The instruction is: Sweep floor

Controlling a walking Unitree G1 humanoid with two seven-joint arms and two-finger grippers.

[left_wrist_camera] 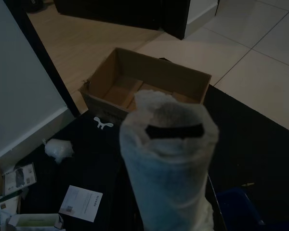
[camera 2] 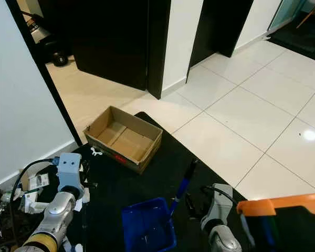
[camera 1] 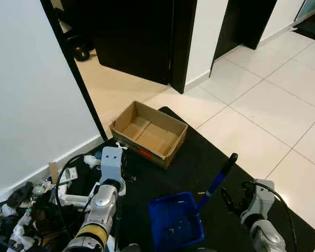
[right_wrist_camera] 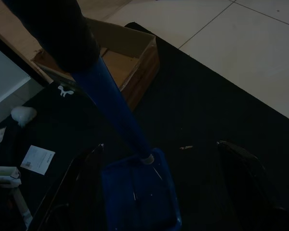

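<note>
A blue dustpan (camera 1: pixel 176 220) stands on the black mat (camera 1: pixel 199 157), its blue handle with a black grip (camera 1: pixel 222 176) leaning up to the right. My right gripper (right_wrist_camera: pixel 161 144) is open, its black fingers (right_wrist_camera: pixel 245 168) wide apart to the right of that handle (right_wrist_camera: pixel 118 113), low on the mat. My left arm (camera 1: pixel 102 202) reaches forward at the left. A thick white-wrapped handle (left_wrist_camera: pixel 166 159) stands right in front of the left wrist camera and hides the fingers closed on it. An open, empty cardboard box (camera 1: pixel 147 134) sits just beyond.
Papers, cables and white scraps (camera 1: pixel 26 210) crowd the floor at the left by the white wall (camera 1: pixel 31 94). A white scrap (left_wrist_camera: pixel 58 149) and a leaflet (left_wrist_camera: pixel 82 204) lie on the mat. Dark doorways stand behind, with pale tiles (camera 1: pixel 273 105) to the right.
</note>
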